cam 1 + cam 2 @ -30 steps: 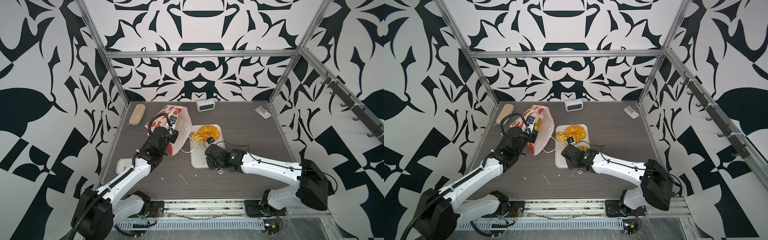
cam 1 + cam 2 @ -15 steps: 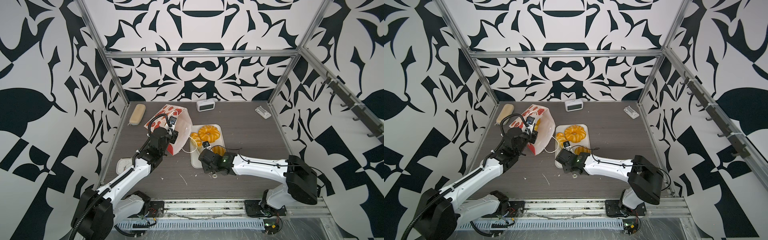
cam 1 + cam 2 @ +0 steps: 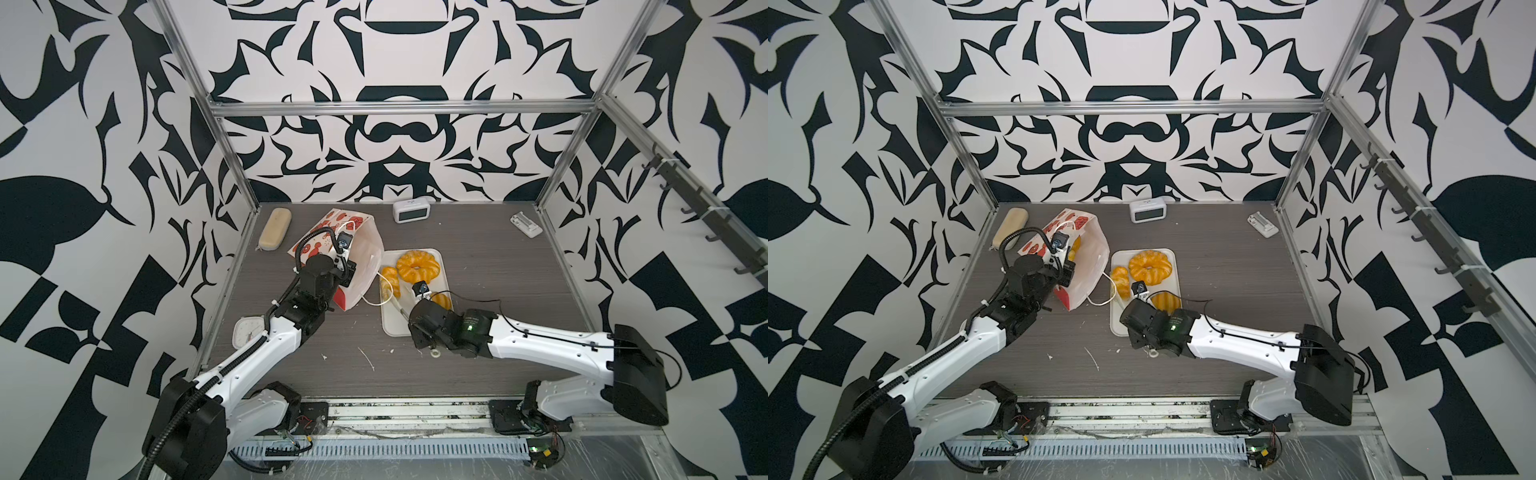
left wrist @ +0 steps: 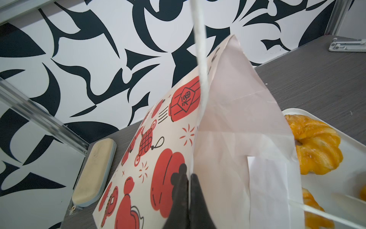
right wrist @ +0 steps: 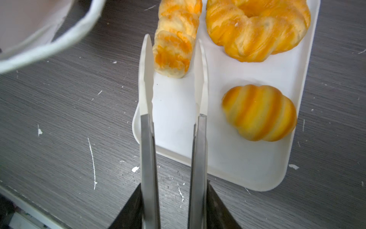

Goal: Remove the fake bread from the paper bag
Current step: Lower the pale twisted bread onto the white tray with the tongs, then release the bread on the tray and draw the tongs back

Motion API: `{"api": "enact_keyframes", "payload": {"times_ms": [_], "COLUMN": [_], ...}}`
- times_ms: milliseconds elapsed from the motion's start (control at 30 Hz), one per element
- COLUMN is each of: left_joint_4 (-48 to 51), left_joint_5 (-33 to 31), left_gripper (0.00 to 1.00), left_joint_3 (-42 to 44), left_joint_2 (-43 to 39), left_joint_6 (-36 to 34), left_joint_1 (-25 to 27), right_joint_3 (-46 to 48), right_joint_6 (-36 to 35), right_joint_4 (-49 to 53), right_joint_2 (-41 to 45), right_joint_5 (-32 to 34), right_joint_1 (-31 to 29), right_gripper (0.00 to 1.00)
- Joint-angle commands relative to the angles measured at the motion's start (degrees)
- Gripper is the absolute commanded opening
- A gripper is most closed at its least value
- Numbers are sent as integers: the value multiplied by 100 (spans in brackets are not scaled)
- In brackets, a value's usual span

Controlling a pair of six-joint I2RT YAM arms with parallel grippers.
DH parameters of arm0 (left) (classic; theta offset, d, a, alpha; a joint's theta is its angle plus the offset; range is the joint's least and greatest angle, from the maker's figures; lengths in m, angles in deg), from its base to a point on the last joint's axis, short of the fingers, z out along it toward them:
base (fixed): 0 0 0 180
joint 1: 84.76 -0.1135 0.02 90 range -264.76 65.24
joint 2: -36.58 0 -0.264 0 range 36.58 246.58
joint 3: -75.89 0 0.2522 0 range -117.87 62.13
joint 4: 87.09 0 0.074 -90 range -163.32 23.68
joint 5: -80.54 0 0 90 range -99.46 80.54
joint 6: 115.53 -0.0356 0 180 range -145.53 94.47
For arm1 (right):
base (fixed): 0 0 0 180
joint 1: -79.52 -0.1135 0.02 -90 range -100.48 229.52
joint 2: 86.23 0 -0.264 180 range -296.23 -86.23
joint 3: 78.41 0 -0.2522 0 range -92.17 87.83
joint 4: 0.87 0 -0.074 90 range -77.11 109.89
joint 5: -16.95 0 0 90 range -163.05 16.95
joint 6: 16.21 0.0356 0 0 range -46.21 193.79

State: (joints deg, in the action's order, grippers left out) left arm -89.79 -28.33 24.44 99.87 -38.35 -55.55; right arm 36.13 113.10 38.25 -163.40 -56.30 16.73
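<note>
Fake bread (image 3: 417, 267) lies in three pieces on the white tray (image 3: 392, 326) beside the leaning paper bag (image 3: 361, 266), whose rim our left gripper (image 4: 188, 178) pinches tight, its cord handle (image 4: 326, 214) trailing over the tray, while our right gripper (image 5: 174, 208) holds tongs (image 5: 148, 148) with tips parted either side of a croissant (image 5: 176, 39).

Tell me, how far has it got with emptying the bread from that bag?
Done: a ring loaf, a croissant and a ridged roll lie on the tray. In hand: the left gripper pinches the rim of the bag, and the right gripper holds tongs, open, tips either side of the croissant. Left: at least one orange piece shows inside the bag in a top view.
</note>
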Motion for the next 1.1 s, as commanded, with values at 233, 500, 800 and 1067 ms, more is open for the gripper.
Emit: {"api": "enact_keyframes", "payload": {"times_ms": [233,500,800,1067], "left_joint_4": [-237,-194,-168,-156], "left_joint_5": [76,51,-14,16], "left_gripper": [3,3,3,3], "left_joint_3": [36,54,90,59], "left_joint_2": [-1,-71,-127,-72], "left_joint_6": [121,114,122,122], "left_joint_1": [-38,-43,-47,-47], "right_joint_3": [-120,49,155,7], "right_joint_6": [-265,-273,-351,-455], "right_joint_4": [-173,-155,-190,-272], "right_joint_2": [82,34,121,-253], "right_joint_5": [83,-189,-413,-219], "right_joint_1": [-30,-56,-223,-221], "right_gripper": [34,26,25,25]}}
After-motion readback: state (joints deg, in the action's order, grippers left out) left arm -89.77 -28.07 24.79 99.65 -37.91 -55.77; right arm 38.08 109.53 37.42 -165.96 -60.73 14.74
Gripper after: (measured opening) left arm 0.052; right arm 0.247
